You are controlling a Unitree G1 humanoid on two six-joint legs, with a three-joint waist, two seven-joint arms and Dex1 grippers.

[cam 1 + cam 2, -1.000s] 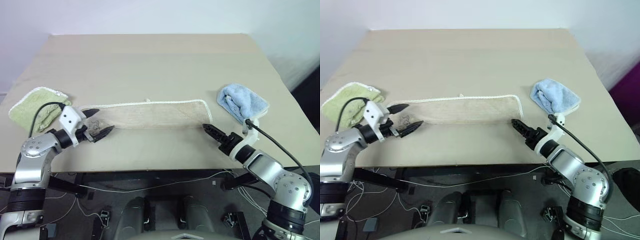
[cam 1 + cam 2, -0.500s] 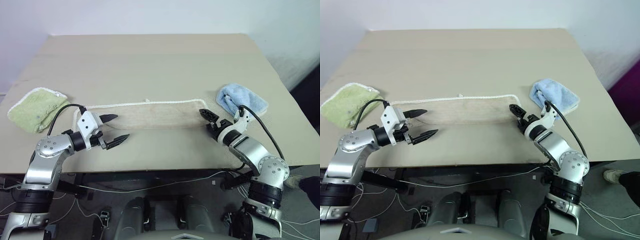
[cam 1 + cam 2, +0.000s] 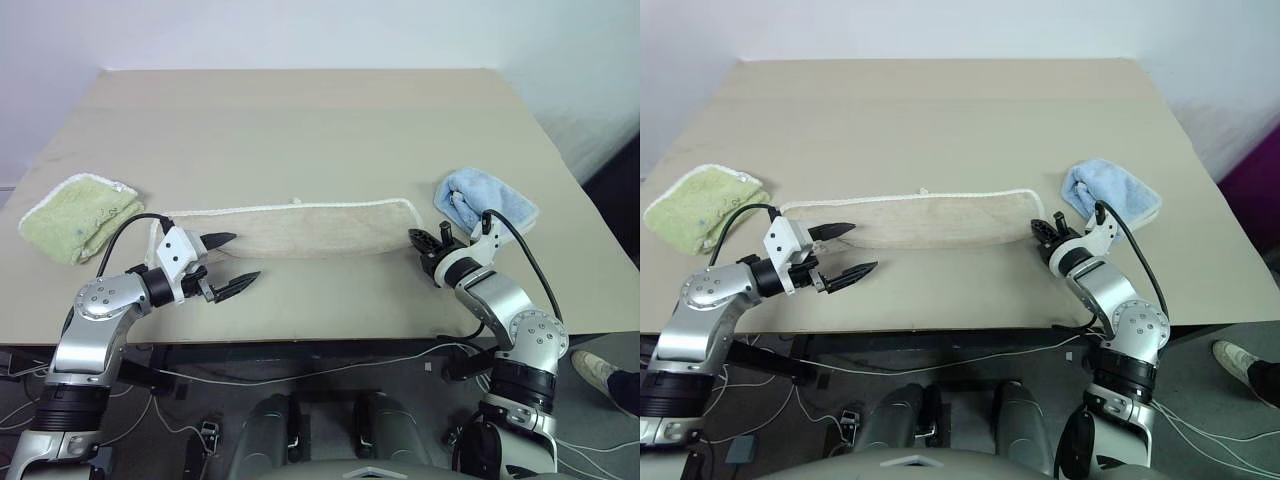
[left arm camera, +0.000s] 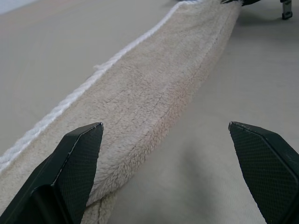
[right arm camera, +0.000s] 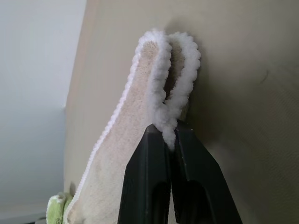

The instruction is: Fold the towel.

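Right tool pinched on towel corner on table.

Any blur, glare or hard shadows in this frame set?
Head views: even soft light, no glare on the tan table. Left wrist view: open left gripper, its near fingertips soft, a faint shadow between them. Right wrist view: beige terry towel pinched by the right gripper, both sharp.
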